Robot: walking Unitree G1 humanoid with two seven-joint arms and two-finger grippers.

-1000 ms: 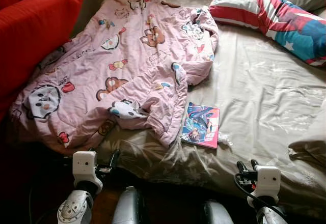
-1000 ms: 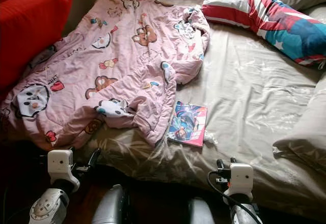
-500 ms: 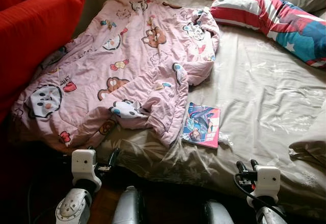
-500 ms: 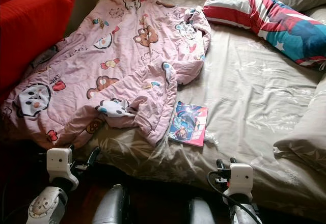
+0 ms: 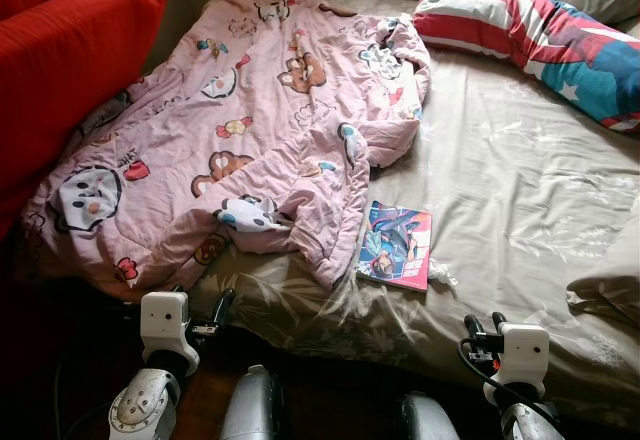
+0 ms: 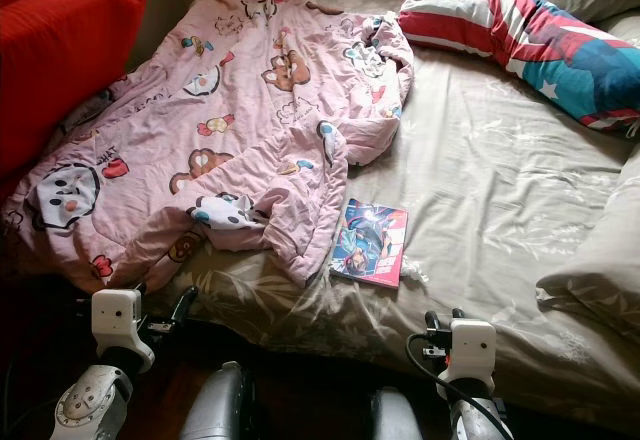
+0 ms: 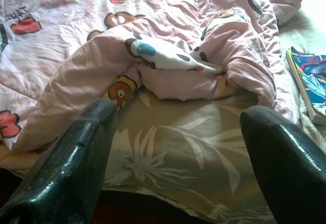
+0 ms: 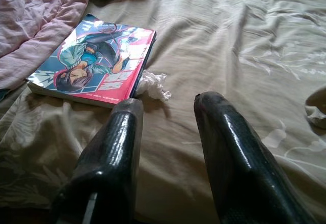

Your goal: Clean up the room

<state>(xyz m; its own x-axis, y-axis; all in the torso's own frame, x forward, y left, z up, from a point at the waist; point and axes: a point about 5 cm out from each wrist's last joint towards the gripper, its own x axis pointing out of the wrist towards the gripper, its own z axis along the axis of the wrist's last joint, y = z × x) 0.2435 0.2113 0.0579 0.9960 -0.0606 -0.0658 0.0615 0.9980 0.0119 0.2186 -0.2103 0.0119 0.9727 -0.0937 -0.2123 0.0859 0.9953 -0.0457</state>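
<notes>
A crumpled pink cartoon-print quilt (image 5: 240, 130) covers the bed's (image 5: 520, 190) left half, its near fold just left of a manga book (image 5: 396, 244); a striped pillow (image 5: 540, 35) lies far right. A white tissue scrap (image 8: 152, 84) touches the book's right edge. The book lies flat, long axis running near to far. Right gripper (image 8: 168, 107) hovers near it, fingers apart (holding nothing). Left gripper (image 7: 178, 132) is spread wide before the quilt's edge.

Pink quilt (image 5: 240, 130) printed with cartoon animals. Olive-tan bed sheet (image 5: 520, 190) with pale leaf pattern. Book (image 5: 396, 244) cover: blue, pink illustration. Pillow (image 5: 540, 35): red-white stripes, blue with stars. Red cushion (image 5: 60, 70).
</notes>
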